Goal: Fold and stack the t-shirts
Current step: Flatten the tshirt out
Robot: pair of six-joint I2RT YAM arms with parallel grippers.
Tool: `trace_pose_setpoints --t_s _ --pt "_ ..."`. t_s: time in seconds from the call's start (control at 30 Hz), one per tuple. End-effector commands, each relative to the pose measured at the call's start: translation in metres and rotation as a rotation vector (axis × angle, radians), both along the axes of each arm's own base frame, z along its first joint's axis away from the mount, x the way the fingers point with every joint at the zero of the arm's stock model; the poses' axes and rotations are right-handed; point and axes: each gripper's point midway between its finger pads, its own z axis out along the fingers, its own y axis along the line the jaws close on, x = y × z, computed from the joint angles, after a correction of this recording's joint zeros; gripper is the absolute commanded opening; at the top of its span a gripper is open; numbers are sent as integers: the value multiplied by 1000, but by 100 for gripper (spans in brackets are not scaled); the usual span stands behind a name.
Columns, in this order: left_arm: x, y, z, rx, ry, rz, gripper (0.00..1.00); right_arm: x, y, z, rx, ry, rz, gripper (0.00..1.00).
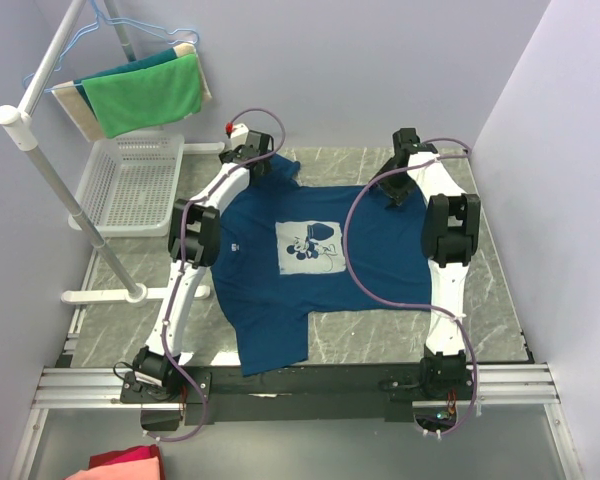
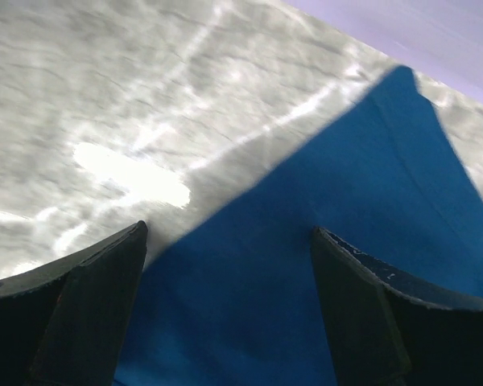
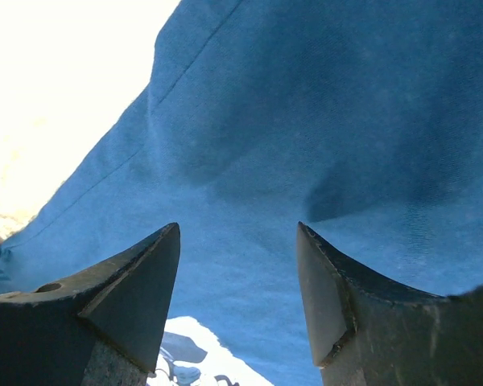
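Observation:
One navy t-shirt [image 1: 280, 300] lies spread flat on the marble table [image 1: 480, 300], its pale cartoon print [image 1: 310, 247] facing up. My left gripper [image 1: 258, 165] hovers at the shirt's far left corner, by a sleeve. In the left wrist view the left gripper [image 2: 229, 233] is open, with the edge of the blue t-shirt [image 2: 346, 201] and bare table under it. My right gripper [image 1: 393, 193] is over the far right part of the shirt. It stands open [image 3: 237, 227] above the wrinkled fabric of the t-shirt [image 3: 306, 104], holding nothing.
A white wire basket [image 1: 130, 185] sits at the far left under a rack pole [image 1: 70, 190] hung with a green cloth [image 1: 145, 95]. A red-pink cloth [image 1: 125, 465] lies below the table's near left. Walls close in on the back and right.

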Motion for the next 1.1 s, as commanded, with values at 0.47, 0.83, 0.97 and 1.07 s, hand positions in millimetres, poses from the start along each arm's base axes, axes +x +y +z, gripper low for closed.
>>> trace_pose_setpoints --t_s 0.47,0.83,0.97,1.07 --pt "12 40 4 113 -6 41 91 26 -16 18 44 -73 -65 66" --pt "1 47 14 139 13 46 93 32 -9 17 95 -85 -65 66" --pt "5 51 43 126 -53 101 93 31 -9 17 100 -83 -61 66" --pt "10 36 64 40 -103 56 93 28 -8 16 99 -79 -53 66"
